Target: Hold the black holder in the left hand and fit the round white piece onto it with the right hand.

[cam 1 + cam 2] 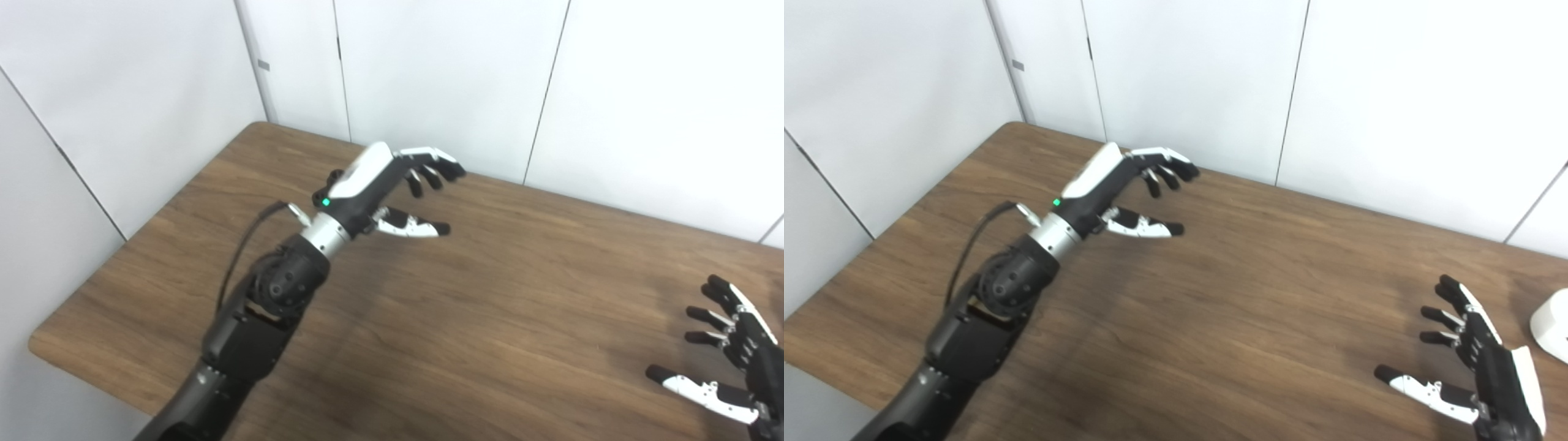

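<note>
Left robot hand [392, 184] is raised over the far left part of the brown wood-grain worktop [490, 318], fingers spread and thumb apart, holding nothing; right robot hand [1476, 361] sits low near the right edge, fingers fanned wide, also empty; the round white plastic piece [1551, 327] only shows in the right eye view, sitting on the worktop just beside the right robot hand, cut off by the frame edge; plain white wall panels [429, 73] behind.
</note>
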You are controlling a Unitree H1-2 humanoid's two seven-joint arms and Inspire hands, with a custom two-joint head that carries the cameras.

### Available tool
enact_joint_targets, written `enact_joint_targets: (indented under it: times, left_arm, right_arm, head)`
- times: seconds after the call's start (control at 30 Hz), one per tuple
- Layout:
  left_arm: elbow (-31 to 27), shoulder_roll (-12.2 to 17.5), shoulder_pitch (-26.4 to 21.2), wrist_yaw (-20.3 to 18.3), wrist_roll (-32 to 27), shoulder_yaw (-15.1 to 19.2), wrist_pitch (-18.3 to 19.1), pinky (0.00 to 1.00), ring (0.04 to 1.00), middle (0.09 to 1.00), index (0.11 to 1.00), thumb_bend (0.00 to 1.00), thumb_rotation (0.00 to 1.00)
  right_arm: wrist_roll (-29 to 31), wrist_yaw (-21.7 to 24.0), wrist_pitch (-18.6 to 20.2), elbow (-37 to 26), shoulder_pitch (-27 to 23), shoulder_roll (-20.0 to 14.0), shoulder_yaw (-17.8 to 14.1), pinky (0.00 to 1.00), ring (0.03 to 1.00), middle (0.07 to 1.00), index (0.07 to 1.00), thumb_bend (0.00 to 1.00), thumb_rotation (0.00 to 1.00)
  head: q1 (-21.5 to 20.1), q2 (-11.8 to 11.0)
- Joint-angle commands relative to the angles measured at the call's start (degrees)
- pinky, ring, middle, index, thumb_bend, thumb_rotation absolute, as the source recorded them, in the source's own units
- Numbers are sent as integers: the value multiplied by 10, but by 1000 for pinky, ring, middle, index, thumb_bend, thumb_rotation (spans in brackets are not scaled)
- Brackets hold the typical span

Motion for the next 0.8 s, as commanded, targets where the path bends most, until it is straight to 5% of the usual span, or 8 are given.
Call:
enact_joint_targets:
  times: [0.0, 0.37, 0.77]
  left_arm:
    - [-24, 28, -26, 4, 14, 18, 11, 507, 654, 709, 694, 717, 0]
    - [27, 102, -49, 39, 71, 76, 19, 657, 780, 803, 757, 759, 54]
    - [87, 160, -50, 48, 199, 69, 76, 736, 899, 907, 826, 788, 213]
  right_arm:
    - [5, 2, -24, -9, -17, -7, -2, 609, 770, 894, 891, 698, 0]
    - [13, 5, -26, -3, -15, -5, -2, 605, 769, 899, 884, 703, 6]
    - [8, 1, -27, -7, -14, -4, -2, 584, 769, 886, 885, 708, 9]
  head:
    - [1, 1]
    - [4, 1]
    - [-3, 6]
